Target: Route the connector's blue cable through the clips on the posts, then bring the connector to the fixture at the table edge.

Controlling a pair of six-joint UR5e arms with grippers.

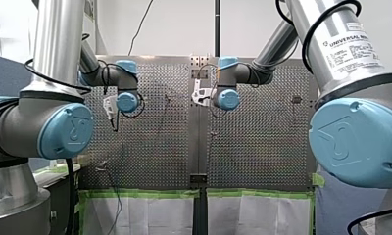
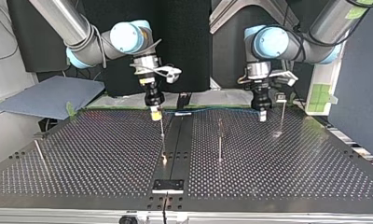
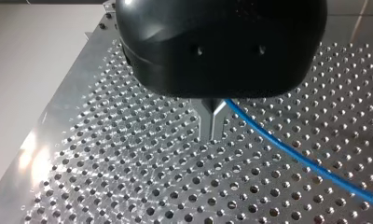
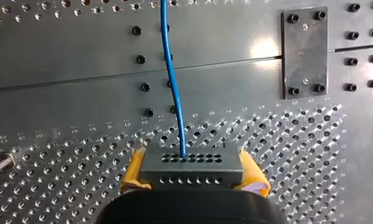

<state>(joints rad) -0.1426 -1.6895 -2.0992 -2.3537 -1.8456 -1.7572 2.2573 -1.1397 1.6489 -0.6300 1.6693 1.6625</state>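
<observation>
Front view: two arms, my left arm (image 1: 61, 122) and my right arm (image 1: 353, 139), reach over one perforated table (image 1: 155, 147). I cannot tell the state of either gripper from here.

Top view: my right gripper (image 2: 155, 113) shows yellow pads and hangs at the far edge, left of the centre strip. My left gripper (image 2: 262, 115) hangs at the far right. One blue cable (image 2: 222, 110) runs level between them. Four thin posts (image 2: 219, 140) stand on the table, well apart. One dark fixture (image 2: 168, 185) sits at the near edge.

Left wrist view: two metal fingers (image 3: 206, 122) are pinched together, with the blue cable leaving from beside them across the table.

Right wrist view: two yellow pads (image 4: 134, 169) clamp one grey connector (image 4: 191, 169). The cable rises from it and runs ahead, beside one dark plate (image 4: 305, 53) held by four screws.
</observation>
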